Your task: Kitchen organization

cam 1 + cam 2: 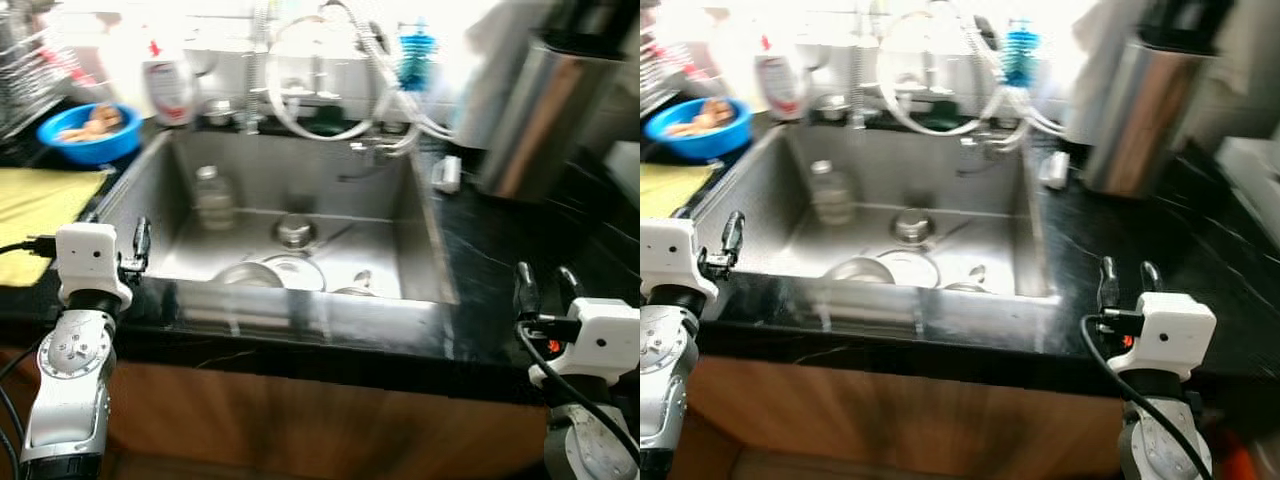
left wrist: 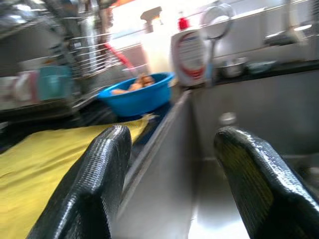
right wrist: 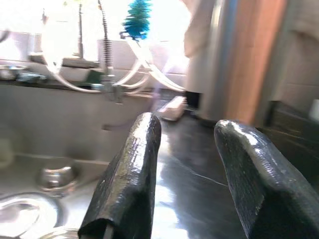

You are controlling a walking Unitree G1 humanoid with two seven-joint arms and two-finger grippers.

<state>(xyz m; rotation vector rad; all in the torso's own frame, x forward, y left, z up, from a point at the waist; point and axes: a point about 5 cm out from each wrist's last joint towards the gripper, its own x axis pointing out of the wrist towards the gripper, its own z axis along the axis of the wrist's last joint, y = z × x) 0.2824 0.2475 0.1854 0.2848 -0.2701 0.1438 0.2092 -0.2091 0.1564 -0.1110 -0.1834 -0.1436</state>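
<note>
Both hands are held open and empty at the near edge of the bench: the left hand [image 1: 138, 245] at the sink's [image 1: 425, 240] left front corner, the right hand [image 1: 545, 290] over black stone to its right. The dishes [image 1: 268, 272] and a clear bottle [image 1: 213, 198] lie ahead and below in the basin, nearer the left hand. Blur and the front rim obscure the nearest dishes.
</note>
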